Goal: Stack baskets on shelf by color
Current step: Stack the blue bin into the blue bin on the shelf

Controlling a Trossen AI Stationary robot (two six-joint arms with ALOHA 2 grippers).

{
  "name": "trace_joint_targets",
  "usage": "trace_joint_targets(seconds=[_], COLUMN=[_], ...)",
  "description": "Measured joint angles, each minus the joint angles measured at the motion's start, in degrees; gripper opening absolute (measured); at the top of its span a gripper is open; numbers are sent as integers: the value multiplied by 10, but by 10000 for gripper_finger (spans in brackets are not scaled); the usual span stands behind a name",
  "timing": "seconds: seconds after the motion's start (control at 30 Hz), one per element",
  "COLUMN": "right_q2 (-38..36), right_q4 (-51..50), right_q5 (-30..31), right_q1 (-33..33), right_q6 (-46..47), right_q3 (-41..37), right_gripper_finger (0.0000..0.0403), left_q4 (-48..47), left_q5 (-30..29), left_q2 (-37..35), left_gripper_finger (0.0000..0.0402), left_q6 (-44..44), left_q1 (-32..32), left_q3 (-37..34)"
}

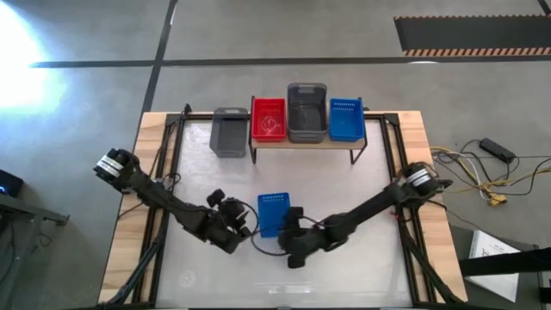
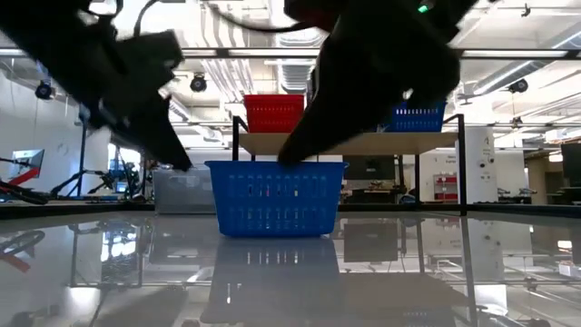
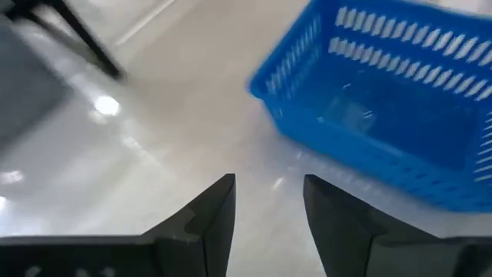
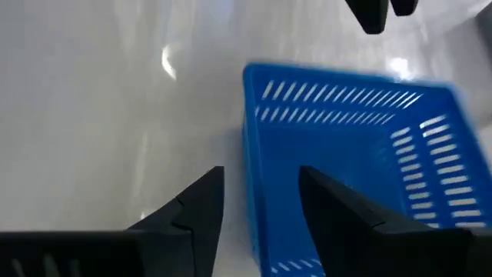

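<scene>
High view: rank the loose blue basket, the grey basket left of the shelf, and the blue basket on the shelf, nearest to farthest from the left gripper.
From the left gripper:
1. Loose blue basket, on the table just beside it, toward the right arm.
2. Grey basket, on the table off the shelf's left end.
3. Blue basket on the shelf, at its right end.

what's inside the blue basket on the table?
Nothing visible: the loose blue basket shows a bare floor in both wrist views. Its corner nearest the right claw runs out of frame.
</scene>
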Motion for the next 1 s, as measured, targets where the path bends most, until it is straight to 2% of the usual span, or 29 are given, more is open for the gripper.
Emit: trace_joint_targets(seconds=[0.17,0.3,0.37,0.43,0.6,0.83,0.9,1.0], right_q2=[60,89,89,78,4,-188,-249,-339], right_q4=[-134,-189,-213,-229,-271,-297,-318,-357], right_q5=[-22,-28,-28,-29,-28,-19,6,98], right_q1=[-13,-17,-17,-12,23,94,108,127], right_q6=[3,-3,0,15,51,137,160,170], right_q3=[102,150,154,150,89,-58,-87,-109], right_gripper_finger=[131,72,34,17,10,9,9,9], left_q4=[246,425,481,505,503,510,521,524], left_q5=[-1,-2,-2,-3,-3,-3,-3,-3], left_q2=[19,31,36,39,45,63,69,73], left_gripper_finger=[138,138,138,138,138,138,138,138], left_q6=[36,106,135,159,169,167,167,167], left_q1=[1,2,2,2,2,2,4,7], left_q3=[-104,-157,-169,-170,-164,-164,-164,-162])
